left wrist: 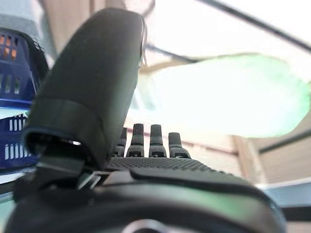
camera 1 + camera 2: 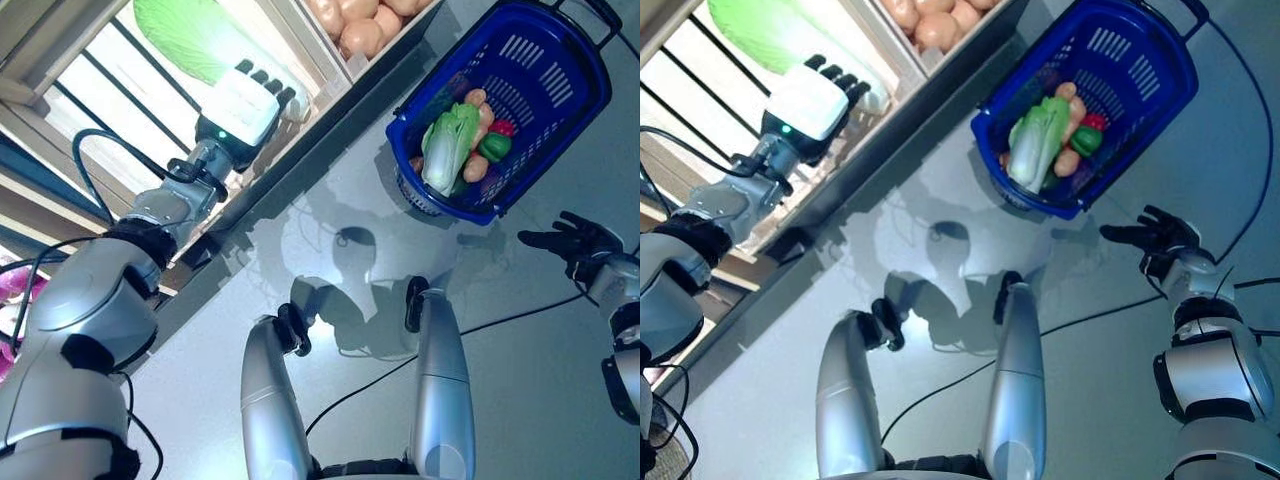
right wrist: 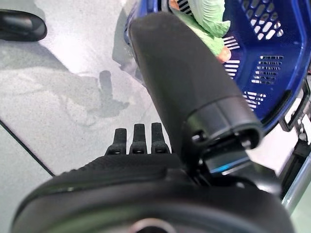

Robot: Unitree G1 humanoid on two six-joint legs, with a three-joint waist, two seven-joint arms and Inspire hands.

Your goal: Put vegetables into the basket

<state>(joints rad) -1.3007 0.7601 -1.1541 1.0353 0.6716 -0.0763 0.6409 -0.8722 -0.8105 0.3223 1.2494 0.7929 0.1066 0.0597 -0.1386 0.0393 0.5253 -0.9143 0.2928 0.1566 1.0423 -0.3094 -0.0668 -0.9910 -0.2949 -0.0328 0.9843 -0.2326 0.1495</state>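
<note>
The left hand [image 2: 243,108], fingers straight and empty, reaches toward the cabbage [image 2: 190,38] on the shelf [image 2: 300,150]. The right hand [image 2: 1162,240] hangs relaxed near the basket [image 2: 560,110] (already part filled). A shallow grasp could drop the bulky cabbage.

This looks like a shop, or perhaps a mock-up of one. A wooden display rack [image 2: 300,60] holds a large cabbage [image 2: 190,35] and a bin of potatoes [image 2: 365,25], and a blue shopping basket [image 2: 560,95] stands on the grey floor [image 2: 350,200].
</note>
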